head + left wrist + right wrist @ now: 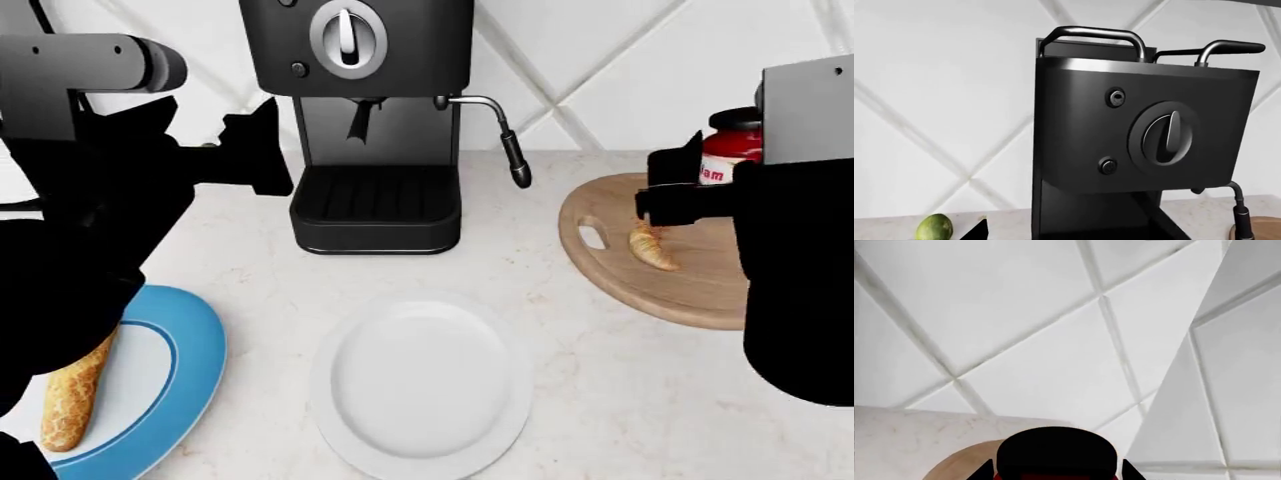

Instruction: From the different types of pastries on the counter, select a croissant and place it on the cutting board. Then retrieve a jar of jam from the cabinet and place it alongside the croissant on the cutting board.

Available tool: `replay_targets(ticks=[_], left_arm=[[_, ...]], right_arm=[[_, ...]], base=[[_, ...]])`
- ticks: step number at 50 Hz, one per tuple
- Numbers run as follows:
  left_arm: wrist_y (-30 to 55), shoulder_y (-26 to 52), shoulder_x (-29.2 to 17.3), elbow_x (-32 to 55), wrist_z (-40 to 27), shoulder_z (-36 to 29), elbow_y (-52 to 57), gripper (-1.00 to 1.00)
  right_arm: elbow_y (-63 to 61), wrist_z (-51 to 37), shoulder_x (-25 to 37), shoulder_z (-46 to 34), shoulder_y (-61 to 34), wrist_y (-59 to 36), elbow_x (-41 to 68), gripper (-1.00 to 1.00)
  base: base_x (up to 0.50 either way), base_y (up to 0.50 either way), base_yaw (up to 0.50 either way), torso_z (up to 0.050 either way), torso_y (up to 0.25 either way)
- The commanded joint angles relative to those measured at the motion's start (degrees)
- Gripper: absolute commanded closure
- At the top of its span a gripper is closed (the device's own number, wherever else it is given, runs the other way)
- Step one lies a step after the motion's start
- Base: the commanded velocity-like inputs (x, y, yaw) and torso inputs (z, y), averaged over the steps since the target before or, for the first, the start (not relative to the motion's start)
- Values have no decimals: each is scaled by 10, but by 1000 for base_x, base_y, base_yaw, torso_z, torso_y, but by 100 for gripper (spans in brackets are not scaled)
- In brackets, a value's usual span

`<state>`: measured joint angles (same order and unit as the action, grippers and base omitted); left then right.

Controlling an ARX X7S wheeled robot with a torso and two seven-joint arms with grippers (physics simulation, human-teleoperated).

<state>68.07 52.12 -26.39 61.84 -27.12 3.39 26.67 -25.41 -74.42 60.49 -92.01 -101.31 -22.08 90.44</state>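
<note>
The croissant [651, 246] lies on the round wooden cutting board [667, 285] at the right of the counter [587, 380]. Just behind it, over the board's far part, is the jar of jam [727, 150], with its black lid, red contents and white label. My right gripper [687, 198] is shut on the jar. In the right wrist view the black lid [1057, 450] fills the space between the two fingertips [984, 471]. My left gripper [260, 150] is open and empty, raised left of the coffee machine. The long loaf [74, 395] rests on a blue plate.
A black coffee machine [367, 120] stands at the back centre, its steam wand [514, 160] reaching toward the board. A white oval plate [420, 385] lies in front and a blue plate [174, 370] at the left. A green lime [934, 227] sits by the tiled wall.
</note>
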Motion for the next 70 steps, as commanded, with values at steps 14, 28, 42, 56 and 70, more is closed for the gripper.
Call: replay_targets(ticks=[14,28,42,56,70], left_arm=[[-4,3,-5,1,-3,-7,-11,-100],[-40,-7,-7,-35,22,-26,-39,-100],[-61,-13,-7,-44,33,-35,-32,-100],[-62,-14,-10,-35,28,-32,-23,-100],[-58,-11,-11,-24,22,-31,-16,-100]], right_arm=[[235,63,-97,-20,89,29,-55,100],[300,82,-111,-16,96,38,-60,100],[296,81,-98,-9,95,45,-64,100],[291,81,-90,-10,101,42,-63,100],[269,93,-81,-4,114,50,-52,100]], base=[[0,0,0,0,0],[0,0,0,0,1],[0,0,0,1,1],[0,0,0,0,-112],[0,0,0,0,0]])
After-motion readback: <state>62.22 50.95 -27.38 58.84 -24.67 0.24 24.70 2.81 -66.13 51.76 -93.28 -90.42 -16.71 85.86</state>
